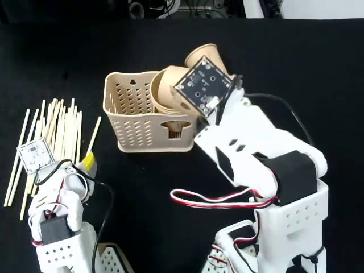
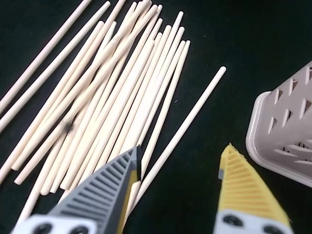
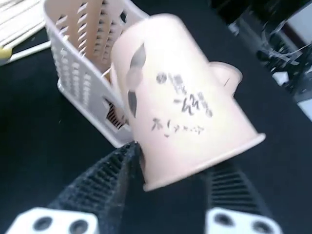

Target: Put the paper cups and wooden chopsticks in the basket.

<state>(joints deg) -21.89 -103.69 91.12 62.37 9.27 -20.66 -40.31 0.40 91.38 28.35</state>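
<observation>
Grey and yellow ribbed fingers of the left hand [image 2: 183, 148] stand spread apart, gripping nothing, low over the black worktop [image 1: 284, 68]. One stray pale wooden chopstick [image 2: 190, 112] lies slantwise on the cloth, its near end running in beside the grey finger. Just past it on the grey finger's side lies the loose heap of pale wooden chopsticks [image 2: 112, 87], roughly parallel and overlapping. On the yellow finger's side, a corner of the beige slotted plastic basket [image 2: 287, 136] shows close by.

The right hand [image 3: 175, 161] has its black ribbed fingers opening at the wide end of a tan printed paper cup [image 3: 185, 107]. This cup is tilted, with its narrow end over the near end of the basket. A second tan paper cup [image 3: 226, 75] peeks out just behind it.

From the high camera, both cups sit at the basket's right end, beside the right arm's wrist. The chopstick heap lies well to the basket's left.
</observation>
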